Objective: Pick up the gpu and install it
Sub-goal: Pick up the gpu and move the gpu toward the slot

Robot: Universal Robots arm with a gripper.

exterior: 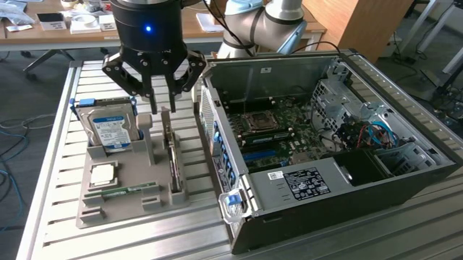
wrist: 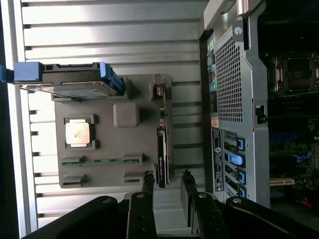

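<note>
Two fingers (wrist: 148, 181) of the gripper (exterior: 162, 108) stand apart, with a gap between them wider than the thin card below, and nothing is clamped in them. The gripper's upper body is cut off by the frame in the exterior view, and in the wrist view its base is a dark mass with little detail. Directly under the fingertips is the gpu (exterior: 174, 162), standing on its long edge in a slot along the edge of the grey tray (exterior: 116, 214) nearest the computer case (exterior: 347, 179). The fingers straddle one end of the card from above; in the wrist view a sliver of lighter surface shows on either side of it, so the pads look clear of it, though how far above the card they are is hard to judge. The card is seen edge-on, so its fan block and board face are mostly hidden. Further across the tray, a hard drive (exterior: 108, 127) in a blue bracket stands at the far corner, a processor (exterior: 103, 173) lies flat near the middle, and a RAM stick (exterior: 123, 190) lies just beside it toward the near edge. The tray rests on a slatted metal table (exterior: 58, 227), beside the open case.
</note>
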